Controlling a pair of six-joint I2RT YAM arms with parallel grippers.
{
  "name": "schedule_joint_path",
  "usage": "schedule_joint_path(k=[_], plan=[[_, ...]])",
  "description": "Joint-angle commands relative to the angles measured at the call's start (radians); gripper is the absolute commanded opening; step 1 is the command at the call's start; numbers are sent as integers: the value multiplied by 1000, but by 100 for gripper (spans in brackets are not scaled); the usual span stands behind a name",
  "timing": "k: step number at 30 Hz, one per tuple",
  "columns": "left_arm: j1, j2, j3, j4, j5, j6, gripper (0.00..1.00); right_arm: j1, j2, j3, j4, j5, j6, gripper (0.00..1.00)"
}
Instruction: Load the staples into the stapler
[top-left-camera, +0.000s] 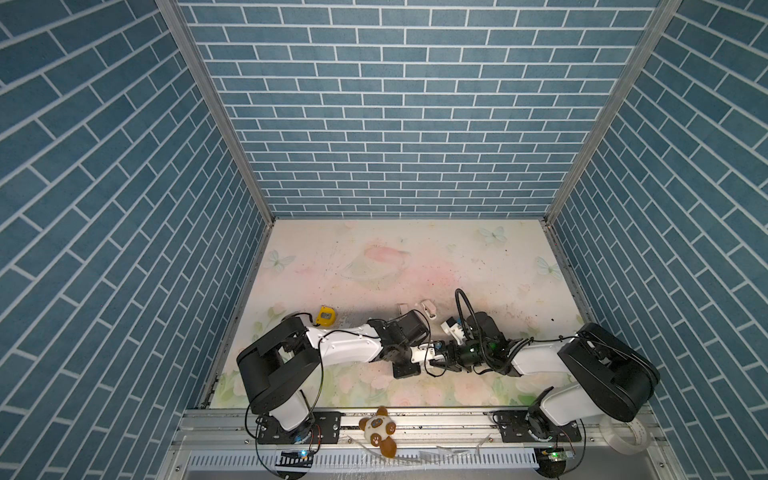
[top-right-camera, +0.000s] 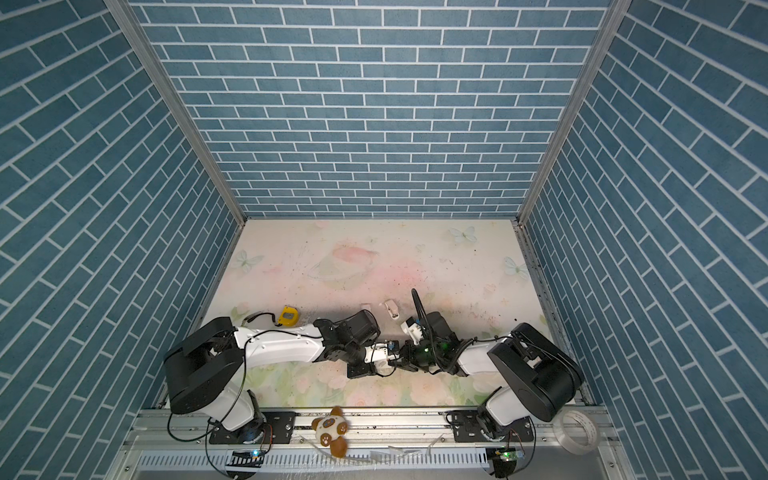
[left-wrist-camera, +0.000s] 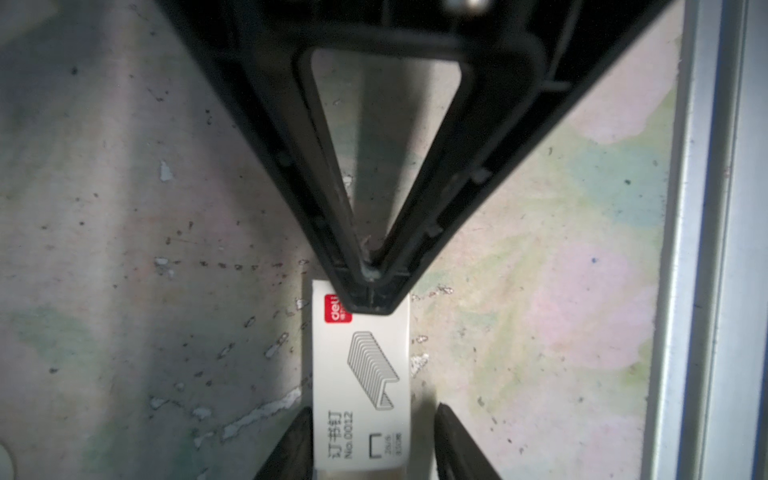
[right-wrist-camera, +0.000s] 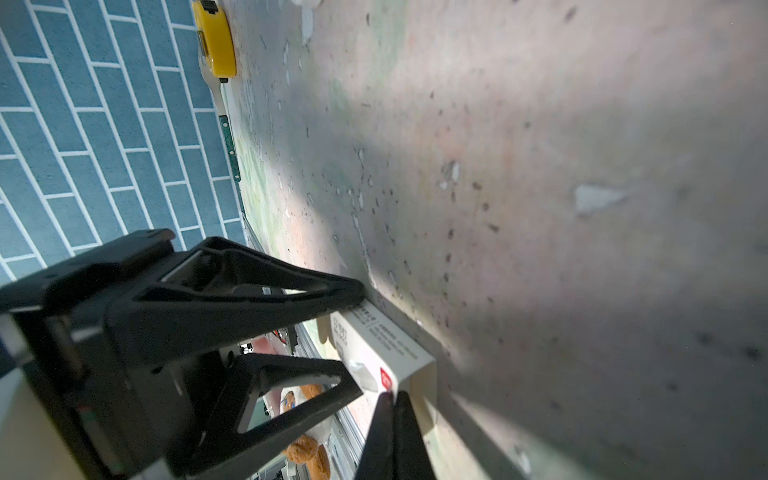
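Two hands are at the staple box: left hand part-open around it, right hand shut on its 3 o'clock end, likely to open it.

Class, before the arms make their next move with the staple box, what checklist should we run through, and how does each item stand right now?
1. Left pincer grips the staple box across its width: not yet, part-open around it.
2. Right pincer shut at the box's red-logo end: ok.
3. Right pincer actually pinching an inner tray: cannot tell.
4. Staple strips exposed: not ok, none visible.
5. Yellow tape measure away from both pincers: ok.
6. Stapler located and open: cannot tell; only a small pale object lies beyond the pincers.
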Motion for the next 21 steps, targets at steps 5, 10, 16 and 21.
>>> schedule_joint_path(k=[5,10,16,21], plan=[[-7,7,-8,-15,11,1,48,-28,-65,-12,-112,31,-71,0],[-7,22,1,-23,13,1,45,-40,-84,-18,-129,24,-78,0],[-7,33,4,-23,11,1,39,-45,-81,-23,-124,19,-78,0],[-7,40,8,-26,10,1,32,-46,-80,-24,-118,16,-75,0]])
